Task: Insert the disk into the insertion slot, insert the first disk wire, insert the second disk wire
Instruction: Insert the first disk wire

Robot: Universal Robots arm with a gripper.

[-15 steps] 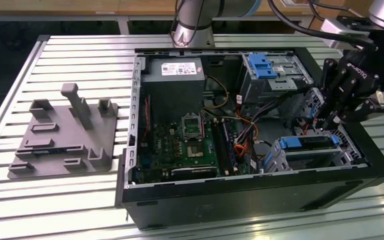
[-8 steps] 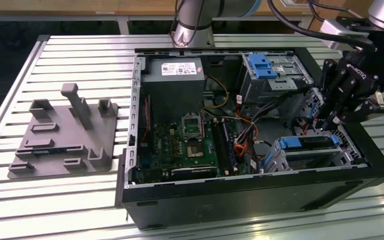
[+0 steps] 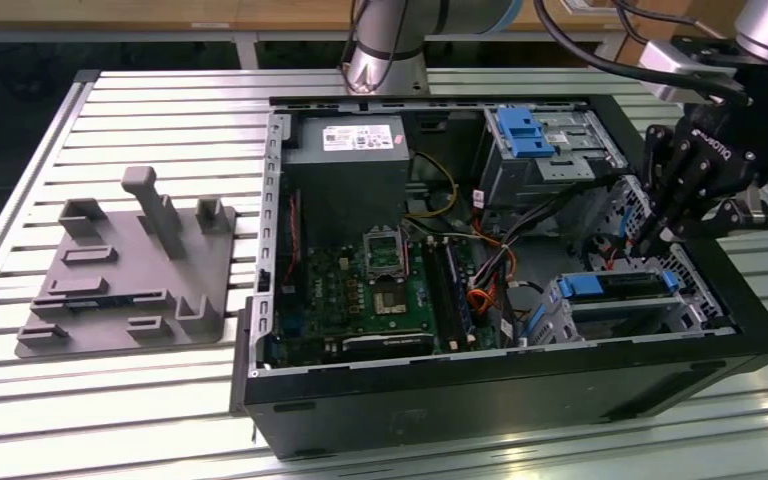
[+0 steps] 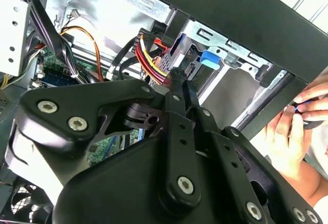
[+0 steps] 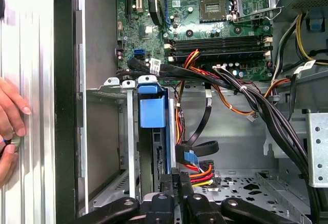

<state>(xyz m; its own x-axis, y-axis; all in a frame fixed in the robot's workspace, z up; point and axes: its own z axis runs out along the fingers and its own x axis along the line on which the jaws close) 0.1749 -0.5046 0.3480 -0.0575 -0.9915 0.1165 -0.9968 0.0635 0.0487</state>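
So, a slatted metal table [image 3: 157, 400] carries an open black computer case [image 3: 491, 395], with a grey holder plate [image 3: 104, 300] lying beside it on the exterior view's left. Inside the case, near the corner at the exterior view's right, sits the small grey drive bay [image 3: 624, 318] [image 5: 128, 131]. The disk [image 3: 611, 286] [image 5: 152, 106] is already seated in it, its blue handle facing the motherboard [image 5: 205, 8]. The gripper [image 3: 640, 245] [image 4: 177, 75] [image 5: 177, 179] reaches down just behind the bay, fingers pinched together on the end of the red-and-yellow wire [image 4: 151, 55] [image 5: 202, 172], close to the disk's rear edge. A person's hand [image 5: 10, 116] [image 4: 292, 131] rests outside the case wall.
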